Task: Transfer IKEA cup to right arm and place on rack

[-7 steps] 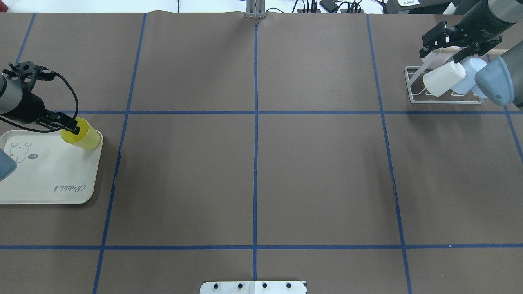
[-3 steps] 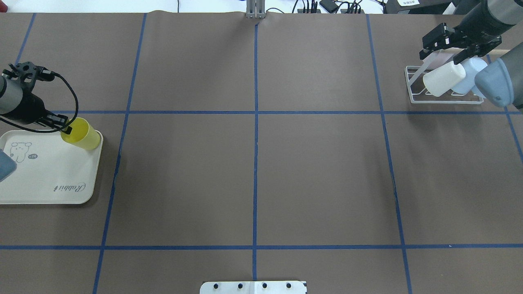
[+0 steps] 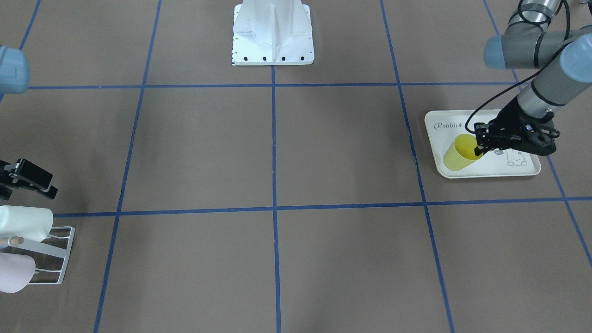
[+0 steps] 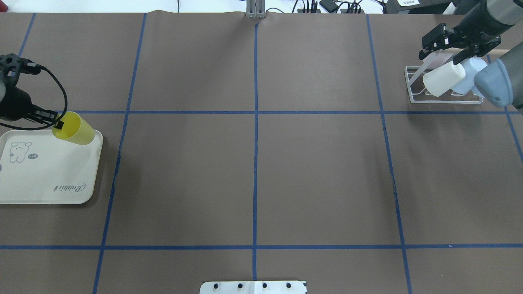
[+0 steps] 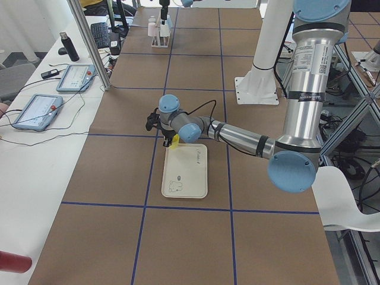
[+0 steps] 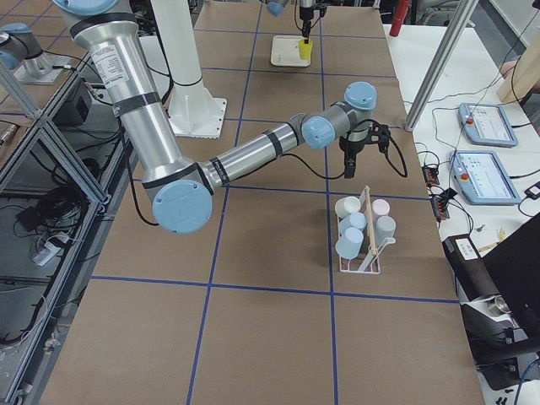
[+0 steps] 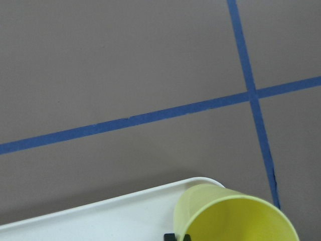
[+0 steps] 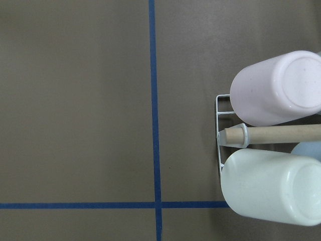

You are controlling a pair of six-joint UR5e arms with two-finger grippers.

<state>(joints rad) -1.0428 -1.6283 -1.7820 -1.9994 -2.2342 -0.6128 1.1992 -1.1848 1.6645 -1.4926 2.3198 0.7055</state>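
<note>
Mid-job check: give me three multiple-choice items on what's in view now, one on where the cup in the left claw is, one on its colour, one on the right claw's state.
1. Where is the cup that the left claw holds?
A) over a corner of the rabbit tray
B) on the rack
C) in the right claw

2. What colour is that cup?
A) white
B) pink
C) yellow

3. How is the right claw?
A) shut on a cup
B) open and empty, next to the rack
C) out of every view

Answers: 1 A, the overhead view shows it tilted above the tray's corner, pinched at the rim; 2 C, every view that shows it has it yellow; 3 B, the overhead view shows its fingers apart with nothing between them.
</note>
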